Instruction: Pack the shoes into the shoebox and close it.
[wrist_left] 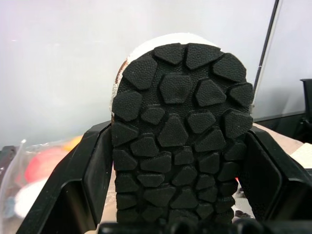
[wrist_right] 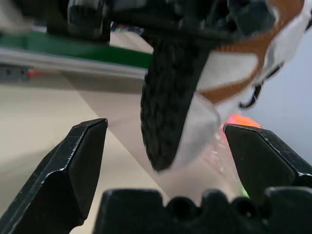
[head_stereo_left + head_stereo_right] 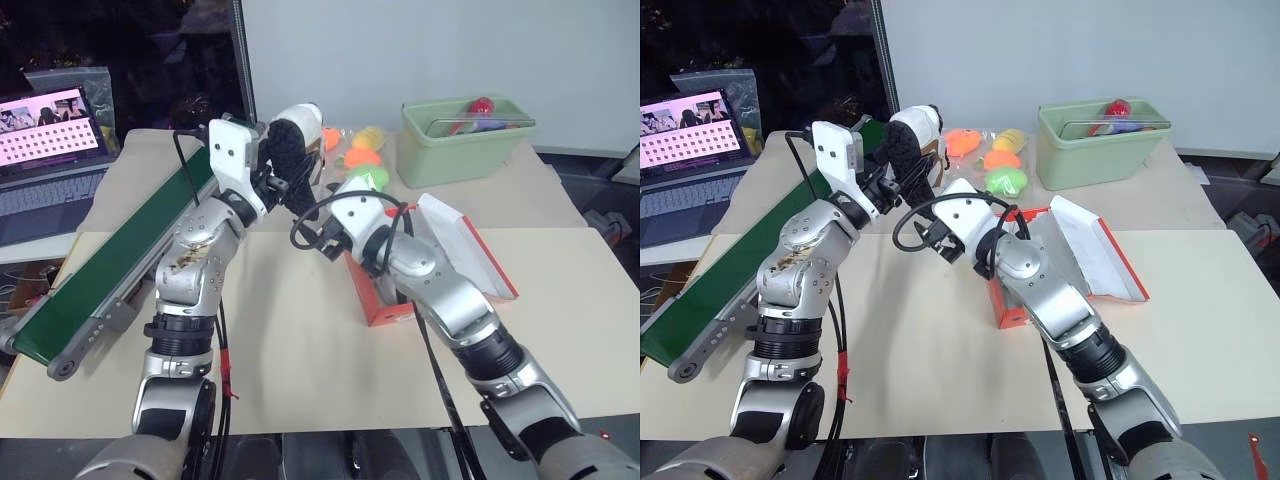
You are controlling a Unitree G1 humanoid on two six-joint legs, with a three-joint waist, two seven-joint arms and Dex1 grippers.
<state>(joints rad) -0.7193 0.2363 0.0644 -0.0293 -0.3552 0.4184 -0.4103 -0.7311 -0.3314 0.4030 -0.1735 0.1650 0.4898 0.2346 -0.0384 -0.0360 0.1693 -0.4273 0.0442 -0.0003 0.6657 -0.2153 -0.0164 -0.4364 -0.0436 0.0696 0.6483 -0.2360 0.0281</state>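
Shoe (image 1: pixel 180 126) clamped sole-side in left claw (image 3: pixel 285 150), raised above tabletop (image 3: pixel 300 350); right claw (image 2: pixel 165 161) gapes empty beneath. Handover risk: shoe dropped short of shoebox (image 3: pixel 385 300) if released early.

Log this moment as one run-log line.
left gripper: shut on shoe, raised sole-out | right gripper: open, facing the shoe | shoebox: lid open on table

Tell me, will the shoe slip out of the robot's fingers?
Probably not: the shoe has a knobbly black rubber sole, likely grippy, and the left gripper clamps both its sides. It looks small and probably light. Its toe sticks out unsupported, so it might tilt.
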